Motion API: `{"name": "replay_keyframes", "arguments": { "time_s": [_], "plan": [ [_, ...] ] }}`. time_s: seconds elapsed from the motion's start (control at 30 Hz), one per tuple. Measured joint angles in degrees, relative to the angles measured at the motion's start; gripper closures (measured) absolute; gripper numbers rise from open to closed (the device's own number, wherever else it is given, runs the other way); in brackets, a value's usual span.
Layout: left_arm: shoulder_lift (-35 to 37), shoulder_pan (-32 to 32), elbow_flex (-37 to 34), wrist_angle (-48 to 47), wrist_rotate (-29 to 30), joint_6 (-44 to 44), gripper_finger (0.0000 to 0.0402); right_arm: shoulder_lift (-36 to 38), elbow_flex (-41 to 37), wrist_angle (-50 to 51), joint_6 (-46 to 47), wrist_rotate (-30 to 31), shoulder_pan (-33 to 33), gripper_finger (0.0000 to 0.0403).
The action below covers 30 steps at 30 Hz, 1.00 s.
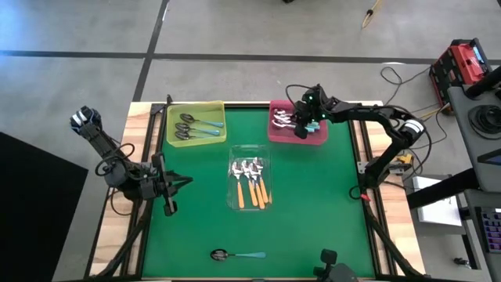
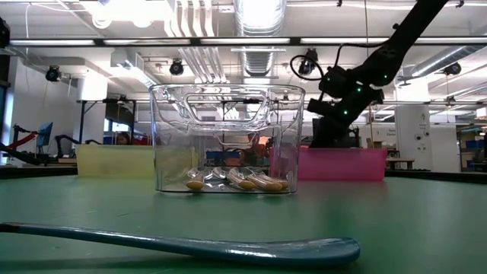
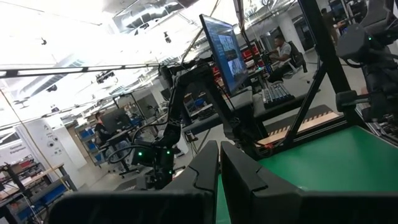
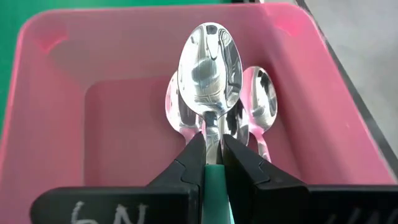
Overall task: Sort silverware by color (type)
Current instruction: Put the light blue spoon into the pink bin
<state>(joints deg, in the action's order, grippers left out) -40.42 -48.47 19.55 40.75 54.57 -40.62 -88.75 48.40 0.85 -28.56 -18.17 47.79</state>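
Green table — carrying a yellow tray, pink tray, clear tray and one loose teal-handled spoon.

Open green mat right of clear tray; pink tray seemingly crowded.

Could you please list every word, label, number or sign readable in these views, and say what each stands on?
Handwritten white marks on the right gripper's dark body, in its wrist view: cut off by the picture's edge, not readable.
Sign on a white wall panel in the left wrist view: too blurred to read.
Monitor in the same view: content too blurred to read.
Nothing else legible.
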Motion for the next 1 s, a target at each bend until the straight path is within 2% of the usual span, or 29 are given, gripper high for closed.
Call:
{"name": "replay_keyframes", "arguments": {
  "time_s": [1.0],
  "plan": [
    [0.0,0.0,0.0,0.0,0.35,0.02,0.0401,-1.13,-4.2,-6.34,0.77,-1.56,0.0,0.0374]
  ]
}}
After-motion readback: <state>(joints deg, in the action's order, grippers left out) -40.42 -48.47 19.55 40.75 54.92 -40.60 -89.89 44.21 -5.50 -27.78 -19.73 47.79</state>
